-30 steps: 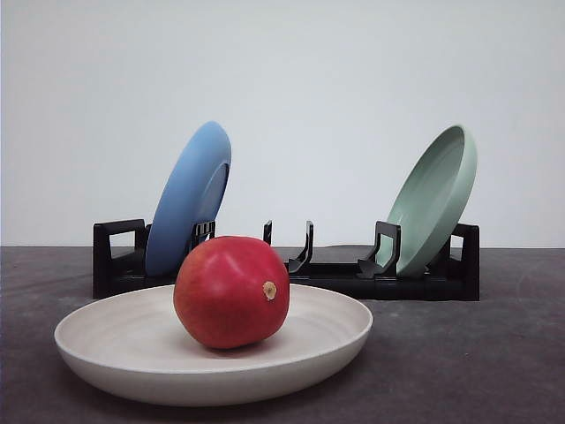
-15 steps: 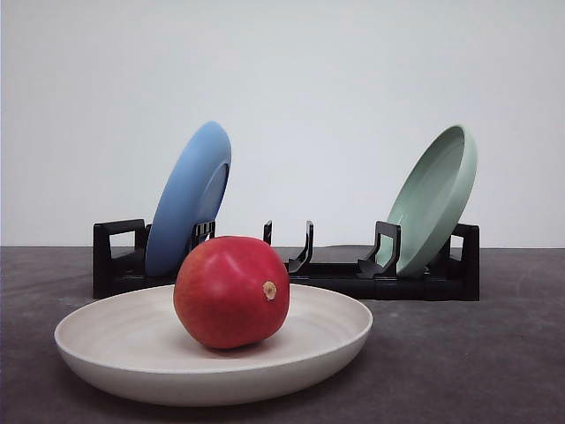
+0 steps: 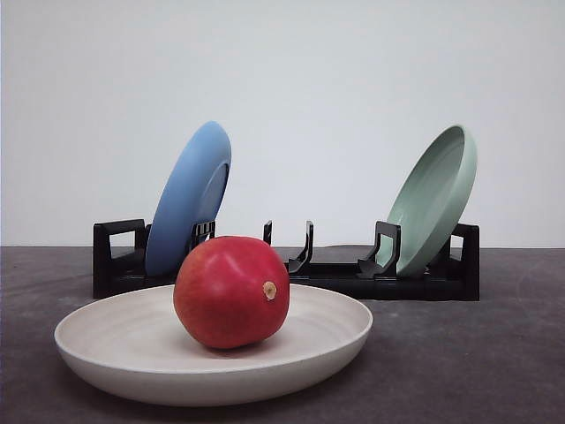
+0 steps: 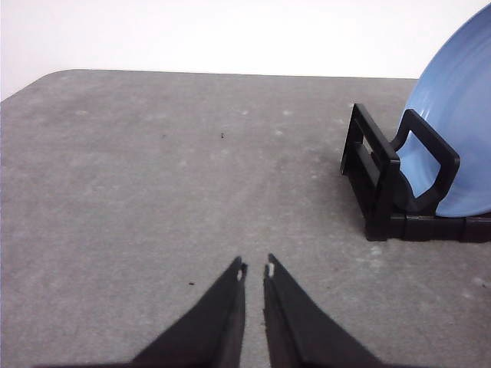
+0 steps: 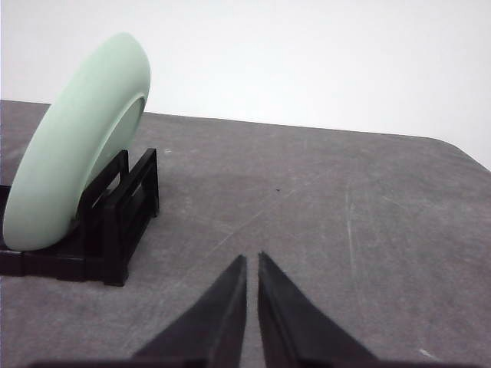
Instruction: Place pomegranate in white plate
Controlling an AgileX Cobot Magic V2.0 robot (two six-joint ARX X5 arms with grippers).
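The pomegranate [image 3: 231,291] is sitting inside the white plate [image 3: 106,353], resting on the plate's shallow floor slightly right of its middle, with its tan stem nub [image 3: 269,290] pointing toward the camera and slightly right. The plate is lying flat on the grey bench [image 3: 459,362], in front of the black rack [image 3: 335,274], which is propping the blue plate [image 3: 190,196] at its left end and the pale green plate [image 3: 434,199] at its right end. Nothing is touching the fruit. The left tool [image 4: 254,270] is hanging over bare bench beside the rack's blue-plate end, its fingers nearly together with just a thin slit between the tips and nothing between them. The right tool [image 5: 252,259] is doing the same near the green-plate end, closed down to a narrow gap and carrying nothing. Judging by this, the placement is looking complete, with both arms clear and no step apparently remaining.
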